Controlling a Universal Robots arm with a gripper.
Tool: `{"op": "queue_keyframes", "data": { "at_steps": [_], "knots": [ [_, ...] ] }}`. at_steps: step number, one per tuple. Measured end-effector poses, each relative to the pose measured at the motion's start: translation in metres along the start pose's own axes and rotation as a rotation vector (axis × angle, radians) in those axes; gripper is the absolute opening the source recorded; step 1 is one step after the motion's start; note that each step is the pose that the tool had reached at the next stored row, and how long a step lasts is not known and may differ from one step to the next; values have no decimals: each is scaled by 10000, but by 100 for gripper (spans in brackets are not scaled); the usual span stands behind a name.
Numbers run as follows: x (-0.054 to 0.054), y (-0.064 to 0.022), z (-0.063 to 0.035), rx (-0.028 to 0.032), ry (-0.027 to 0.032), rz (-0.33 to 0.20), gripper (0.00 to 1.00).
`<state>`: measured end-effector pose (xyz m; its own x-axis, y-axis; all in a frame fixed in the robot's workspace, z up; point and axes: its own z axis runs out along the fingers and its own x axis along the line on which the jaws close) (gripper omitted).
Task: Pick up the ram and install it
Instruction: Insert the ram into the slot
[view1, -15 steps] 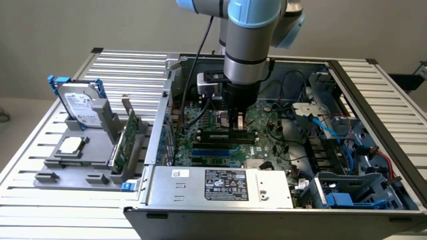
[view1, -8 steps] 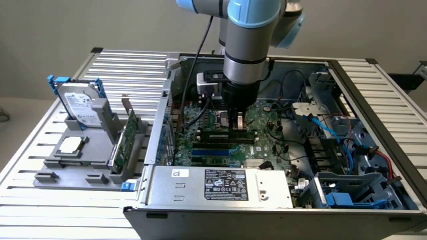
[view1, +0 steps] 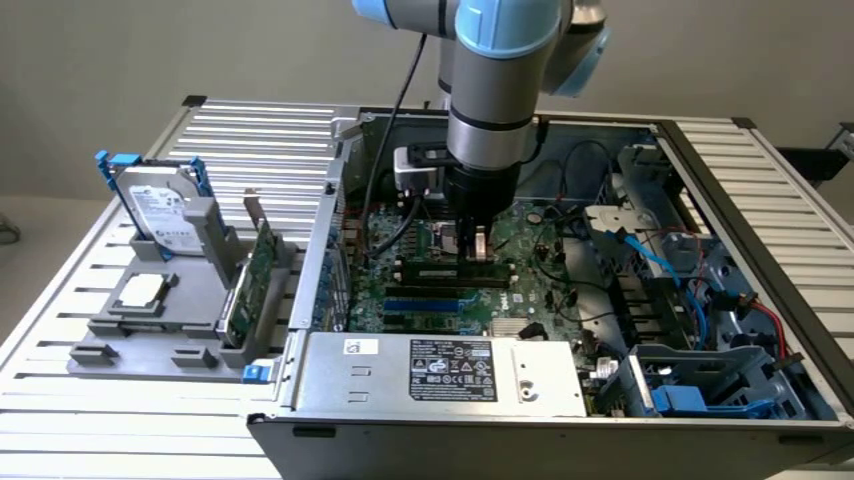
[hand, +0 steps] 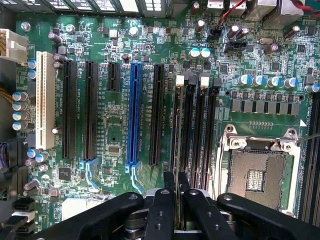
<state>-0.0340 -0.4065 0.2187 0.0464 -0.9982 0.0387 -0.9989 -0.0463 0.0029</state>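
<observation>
My gripper (hand: 176, 182) is clamped on the thin ram (view1: 434, 268), over the slots (hand: 200, 125). I judge it light, stiff, brittle; best held by its flat sides.

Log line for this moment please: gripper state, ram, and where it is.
gripper: shut on ram | location: at memory slots, beside open CPU socket | seated: cannot tell

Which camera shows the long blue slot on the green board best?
The wrist view: the blue slot lies there whole and unblocked, between black slots on the motherboard. In the exterior view it is a thin blue strip low inside the computer case.
</observation>
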Motion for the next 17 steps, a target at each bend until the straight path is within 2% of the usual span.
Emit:
{"op": "queue_keyframes", "data": {
  "at_steps": [6, 8, 9, 10, 11, 13, 14, 15, 17],
  "knots": [
    [0, 0, 20, -3, 3, 0, 15],
    [-1, 0, 20, -1, 4, 0, 27],
    [-1, 0, 21, -2, 3, 0, 27],
    [-1, 0, 17, -16, 2, 0, 33],
    [0, 0, -2, -42, -1, -2, 33],
    [2, 0, -43, -92, -2, -3, 45],
    [3, 1, -68, -115, -4, -4, 45],
    [3, 1, -92, -135, -5, -5, 51],
    [5, 1, -143, -171, -6, -6, 51]
  ]
}}
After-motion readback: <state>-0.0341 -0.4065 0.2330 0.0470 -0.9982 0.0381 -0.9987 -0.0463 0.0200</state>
